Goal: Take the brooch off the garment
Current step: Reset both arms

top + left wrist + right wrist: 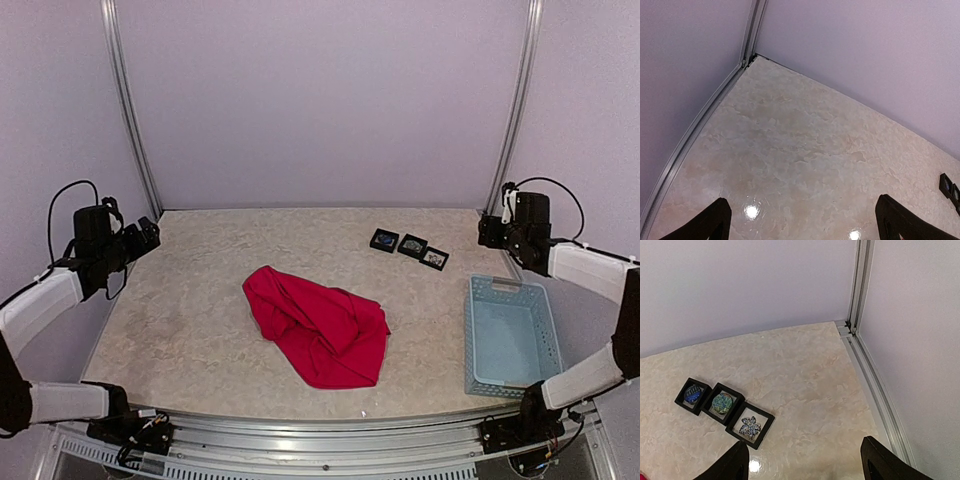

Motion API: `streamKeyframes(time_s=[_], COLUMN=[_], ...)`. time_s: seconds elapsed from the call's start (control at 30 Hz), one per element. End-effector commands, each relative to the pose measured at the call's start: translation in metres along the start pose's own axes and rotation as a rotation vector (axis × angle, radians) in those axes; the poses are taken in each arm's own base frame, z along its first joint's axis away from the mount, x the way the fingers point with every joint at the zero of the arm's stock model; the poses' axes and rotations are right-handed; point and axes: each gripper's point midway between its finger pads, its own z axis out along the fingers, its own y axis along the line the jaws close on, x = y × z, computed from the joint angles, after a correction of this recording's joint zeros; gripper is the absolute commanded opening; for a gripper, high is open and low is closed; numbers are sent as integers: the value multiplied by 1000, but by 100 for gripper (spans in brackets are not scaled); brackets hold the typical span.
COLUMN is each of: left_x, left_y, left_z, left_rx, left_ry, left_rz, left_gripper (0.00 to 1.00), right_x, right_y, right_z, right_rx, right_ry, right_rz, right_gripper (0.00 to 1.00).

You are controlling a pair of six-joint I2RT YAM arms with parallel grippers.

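Observation:
The red garment [318, 325] lies crumpled in the middle of the table in the top view. No brooch shows on its visible folds; the brooch is hidden or out of view. My left gripper [150, 235] is raised over the far left of the table, well away from the garment, and in the left wrist view it [802, 205] is open over bare tabletop. My right gripper [490, 230] is raised at the far right, and in the right wrist view it [805, 442] is open with nothing between its fingers.
Three small black display frames [410, 247] with ornaments inside sit in a row at the back right, also seen at the left in the right wrist view. A pale blue plastic basket [478, 340] stands at the right edge. Metal rails and walls bound the table.

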Motion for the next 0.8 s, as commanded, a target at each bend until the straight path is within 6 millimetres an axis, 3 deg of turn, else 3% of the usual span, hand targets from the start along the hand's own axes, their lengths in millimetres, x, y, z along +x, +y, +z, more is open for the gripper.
streamKeyframes(time_s=[0.0, 0.1, 0.17, 0.33, 0.53, 0.77], left_x=[-9, -14, -9, 16, 34, 37], left_y=[7, 4, 7, 24, 28, 22], left_z=[-20, -35, -41, -49, -49, -48], left_rx=[-13, 6, -16, -88, -85, -89], left_ry=[-94, -154, -177, -182, -169, -157], left_rz=[22, 43, 42, -23, -48, -20], left_gripper=[99, 99, 99, 99, 99, 99], right_x=[-24, -11, 8, 39, 53, 60], right_y=[1, -1, -3, -14, -16, -13], right_z=[-37, -52, -57, -67, -70, -69], right_rx=[-44, -60, -60, -31, -26, -47], right_ry=[-244, -290, -284, -277, -265, -252], right_rz=[7, -3, -8, 6, 6, -2], right_gripper=[79, 79, 79, 80, 80, 80])
